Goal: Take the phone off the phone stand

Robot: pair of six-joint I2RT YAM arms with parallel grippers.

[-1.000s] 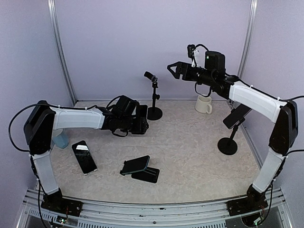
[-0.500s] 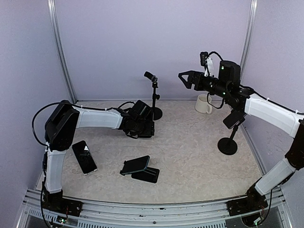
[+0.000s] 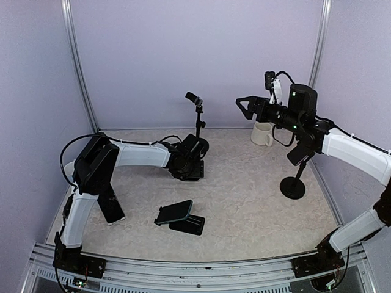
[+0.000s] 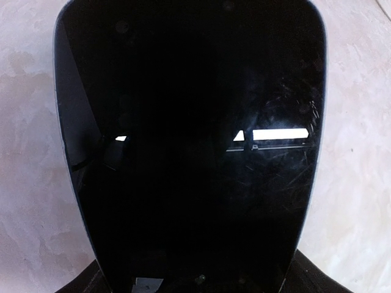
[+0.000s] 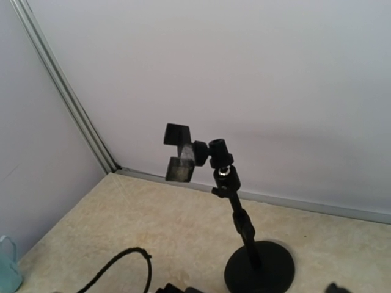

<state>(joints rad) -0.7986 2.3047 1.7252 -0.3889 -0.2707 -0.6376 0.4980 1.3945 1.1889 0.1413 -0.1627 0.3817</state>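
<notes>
My left gripper is low over the table beside the base of the back pole stand. It appears shut on a black phone, which fills the left wrist view and hides the fingers. The stand's clamp is empty in the right wrist view. My right gripper is raised to the right of that stand, looks open and holds nothing. Its fingers only just show in its own wrist view.
A second phone sits on a pole stand at the right. A third phone rests on a low stand at the front centre. Another phone lies flat at the left. A white mug stands at the back right.
My left gripper has come down to the table with the phone, beside the back stand's base. My right gripper has drawn back to the right, away from that stand.
</notes>
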